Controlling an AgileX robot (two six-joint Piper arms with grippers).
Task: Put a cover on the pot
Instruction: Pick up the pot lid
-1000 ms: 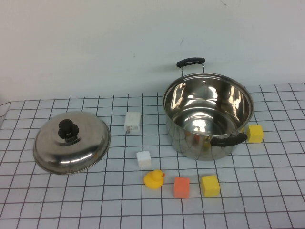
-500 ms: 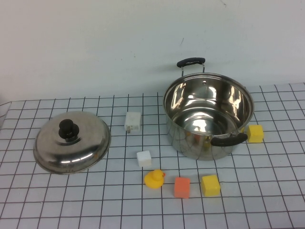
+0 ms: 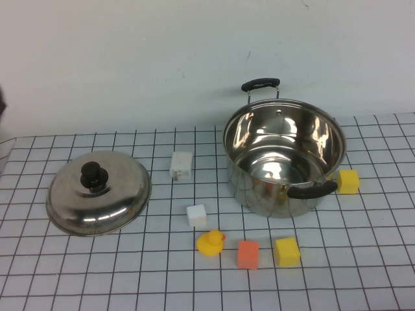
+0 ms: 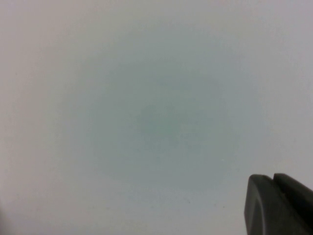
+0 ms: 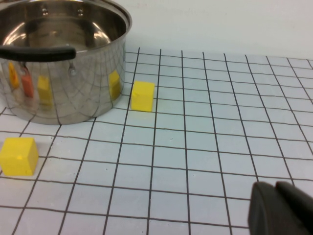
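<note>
White gridded tabletop (image 3: 130, 272) with black lines, plain white wall (image 3: 130, 58) behind it. The pot (image 3: 284, 157) sits uncovered on the right half of the table, upright, one black handle toward the wall and one toward the robot. Domed steel lid (image 3: 98, 192) with black knob lies on the left half, well apart from the pot, knob up.

Between them: a white plug adapter (image 3: 181, 166) and a white cube (image 3: 196, 215). Nearer the robot, a rubber duck (image 3: 210, 243), an orange block (image 3: 248, 254) and a yellow block (image 3: 286, 251) in a row. A second yellow block (image 3: 347, 181) sits just right of the pot.

High view shows neither arm over the table. Right wrist view adds the pot wall up close, with blocks mirrored in it, plus both yellow blocks; the right gripper (image 5: 281, 208) appears only as a dark corner piece low beside the table, cannot tell if it's released or clenched. Left wrist view is blank pale surface with a dark bit of the left gripper (image 4: 279, 203) in the corner; same, cannot tell its state.
</note>
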